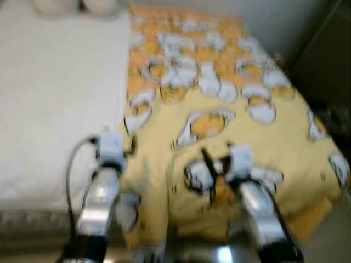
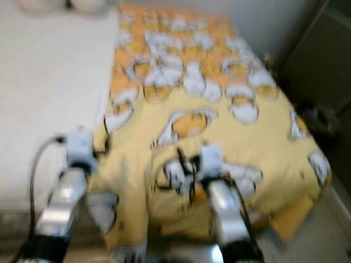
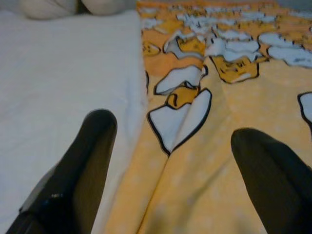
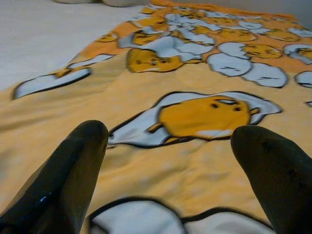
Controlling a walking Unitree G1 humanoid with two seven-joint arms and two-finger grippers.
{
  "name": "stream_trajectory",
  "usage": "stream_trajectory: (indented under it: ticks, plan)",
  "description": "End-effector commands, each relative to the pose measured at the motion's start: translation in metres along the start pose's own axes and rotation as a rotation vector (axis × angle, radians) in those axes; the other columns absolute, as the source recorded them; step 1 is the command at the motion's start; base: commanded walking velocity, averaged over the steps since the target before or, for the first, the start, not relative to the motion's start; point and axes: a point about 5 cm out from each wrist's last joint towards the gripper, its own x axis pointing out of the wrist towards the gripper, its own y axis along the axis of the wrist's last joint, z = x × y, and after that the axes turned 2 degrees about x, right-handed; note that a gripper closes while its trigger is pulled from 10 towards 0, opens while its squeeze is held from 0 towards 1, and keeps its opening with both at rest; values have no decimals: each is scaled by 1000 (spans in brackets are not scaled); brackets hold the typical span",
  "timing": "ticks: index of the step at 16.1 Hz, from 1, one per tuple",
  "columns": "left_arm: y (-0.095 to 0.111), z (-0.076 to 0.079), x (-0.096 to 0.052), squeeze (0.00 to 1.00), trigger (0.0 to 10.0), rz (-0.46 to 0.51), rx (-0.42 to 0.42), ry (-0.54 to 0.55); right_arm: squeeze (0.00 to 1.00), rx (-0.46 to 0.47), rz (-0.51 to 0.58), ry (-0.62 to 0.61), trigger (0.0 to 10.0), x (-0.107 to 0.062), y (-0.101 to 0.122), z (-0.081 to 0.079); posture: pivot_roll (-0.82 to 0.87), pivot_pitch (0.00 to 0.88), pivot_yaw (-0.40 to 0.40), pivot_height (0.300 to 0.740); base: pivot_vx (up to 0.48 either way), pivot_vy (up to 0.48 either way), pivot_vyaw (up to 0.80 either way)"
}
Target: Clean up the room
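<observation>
I am looking down on a bed point(image 1: 49, 109) from its foot. Its left half is bare white sheet, and at the head edge on that side lie two pale pillows point(image 1: 77, 5). A yellow and orange blanket point(image 1: 230, 137) printed with white-and-yellow egg figures covers the right half, running from the head edge down over the foot edge, where it bunches in folds and hangs toward the floor. Its left border lies roughly along the middle of the bed, slightly rumpled against the white sheet.

My left hand point(image 3: 170, 161) hovers low over that border near the foot of the bed, fingers spread apart and holding nothing; one finger point(image 3: 87, 146) sits over the white sheet, the other over the blanket. My right hand point(image 4: 168, 161) is over the blanket nearer the bed's right side, also near the foot edge, fingers likewise spread wide with nothing between them, pointing toward a large egg print point(image 4: 204, 117).

Beyond the bed's right edge a pale wall runs along the head, and a dark piece of furniture point(image 1: 329, 60) stands at the far right corner. Something dark sits on the floor point(image 1: 337, 235) beside it; the head views are blurred, so I cannot tell what it is.
</observation>
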Motion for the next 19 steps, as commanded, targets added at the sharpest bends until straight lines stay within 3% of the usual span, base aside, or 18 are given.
stream_trajectory:
  ticks: [1, 4, 7, 8, 10, 12, 14, 17, 18, 19]
  plan:
    - [2, -14, 7, 0, 10000, -9, 15, 25, 0, -7, 37, 30, 10000, 5, 10, -8, 115, 72, -107, 740, 0, 0, 0]
    - [-4, -45, 33, 0, 10000, -115, -13, 108, 0, -20, 27, 31, 10000, -5, 8, -3, 79, 93, -115, 740, 0, 0, 0]
    - [-12, -36, 45, 0, 10000, -196, -178, 30, 0, -33, 14, 26, 10000, -18, 8, 1, 28, 140, -119, 740, 0, 0, 0]
    - [-15, -30, 46, 0, 10000, -206, -191, -9, 0, -36, 12, 22, 10000, -22, 9, 1, 22, 144, -118, 740, 0, 0, 0]
    - [-23, -21, 44, 0, 10000, -246, -141, -65, 0, -38, 4, 7, 10000, -32, 9, 2, -13, 173, -107, 740, 0, 0, 0]
    - [-48, -24, 34, 0, 10000, -379, -18, -20, 0, -34, -17, -10, 10000, -44, 6, 3, -36, 192, -105, 740, 0, 0, 0]
    - [-54, -26, 32, 0, 10000, -426, -38, 28, 0, -33, -33, -12, 10000, -51, 6, 1, -51, 208, -102, 740, 0, 0, 0]
    - [-52, -17, 33, 0, 10000, -413, -57, -7, 0, -26, -53, -14, 10000, -56, 5, -2, -45, 218, -101, 740, 0, 0, 0]
    - [-53, -16, 33, 0, 0, -400, -73, -16, 0, -23, -58, -11, 10000, -56, 5, -3, -43, 218, -102, 740, 0, 0, 0]
    - [-54, -18, 32, 0, 0, -397, -88, -12, 0, -21, -60, -9, 10000, -56, 6, -4, -40, 219, -102, 740, 0, 0, 0]
